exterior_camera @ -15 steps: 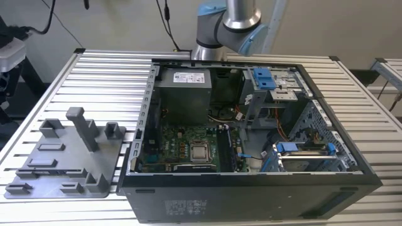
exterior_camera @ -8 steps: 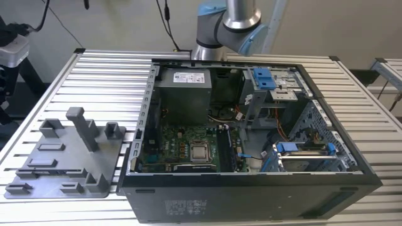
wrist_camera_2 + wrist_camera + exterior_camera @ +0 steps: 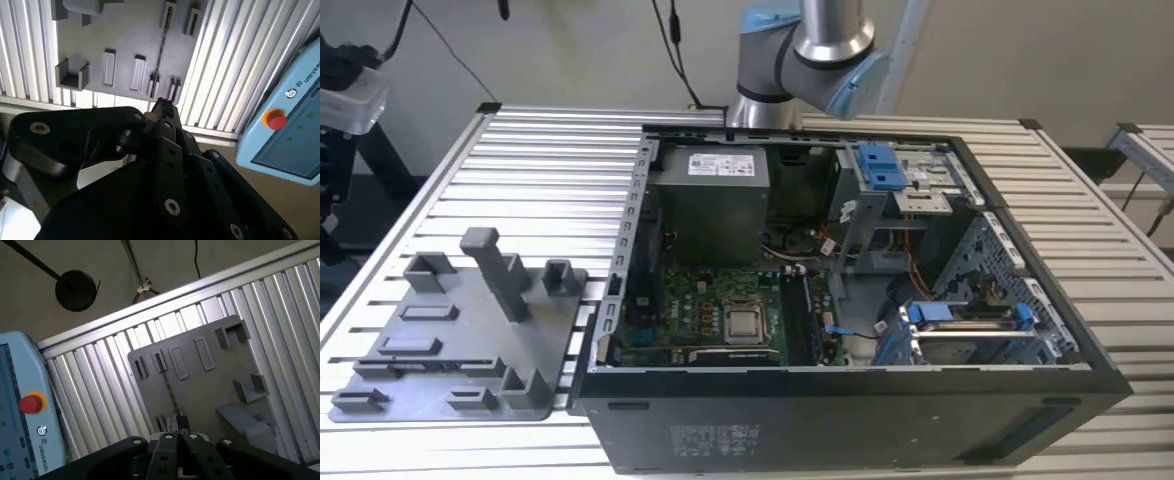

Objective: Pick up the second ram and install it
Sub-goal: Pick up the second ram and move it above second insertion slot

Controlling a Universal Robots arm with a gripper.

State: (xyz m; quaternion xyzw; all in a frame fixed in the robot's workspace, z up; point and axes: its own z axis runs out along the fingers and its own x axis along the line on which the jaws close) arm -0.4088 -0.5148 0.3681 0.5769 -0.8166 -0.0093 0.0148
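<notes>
A: What does the second wrist view give you?

B: You see the second ram (image 3: 163, 42) edge-on: a thin dark line standing in the long slot of the grey holder tray (image 3: 125, 30). The gripper (image 3: 162, 106) hangs well above it, fingers pressed together with nothing between them.

A: And the first wrist view?

B: There the stick (image 3: 169, 390) runs along that slot between the small upright posts, well apart from the gripper. It looks flat, blackish and about as long as the slot.

A: How will it handle?

B: You should judge it light and stiff, yet fragile. A twist or a hard squeeze on the parts on its faces could harm it. Pinch the two flat faces near the middle of the free upper edge. Its smooth sides may slip, so square the fingers to it.

A: The exterior view?

B: The tray sits on the slatted worktop (image 3: 547, 160) at nine o'clock from the open computer case (image 3: 854, 385), on the exterior view's left. The arm (image 3: 801, 50) rises at twelve o'clock, behind the case.
</notes>
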